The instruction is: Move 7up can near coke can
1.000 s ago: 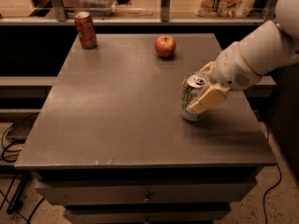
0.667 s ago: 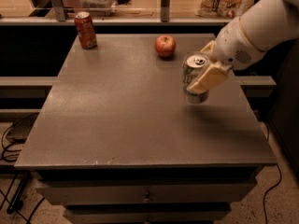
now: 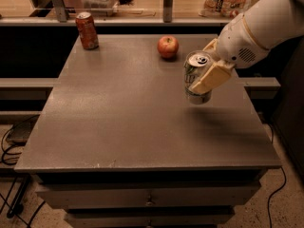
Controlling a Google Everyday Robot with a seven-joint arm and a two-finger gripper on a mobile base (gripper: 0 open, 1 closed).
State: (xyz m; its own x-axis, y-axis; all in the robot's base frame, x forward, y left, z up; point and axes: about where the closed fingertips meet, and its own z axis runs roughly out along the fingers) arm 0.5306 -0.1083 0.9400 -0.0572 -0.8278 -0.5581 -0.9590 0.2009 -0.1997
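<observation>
Your gripper [image 3: 203, 81] is clenching the 7up can [image 3: 193, 73], holding it above the table [image 3: 118, 122], well apart from the coke can [image 3: 87, 30].

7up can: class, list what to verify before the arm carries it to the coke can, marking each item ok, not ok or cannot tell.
1. Pincer, above the table at its right side, shut on the 7up can: ok.
2. Can off the surface, shadow beneath: ok.
3. Can roughly upright: ok.
4. Coke can standing at the far left corner: ok.
5. Path clear of the apple: cannot tell; it sits near the direct line.
</observation>
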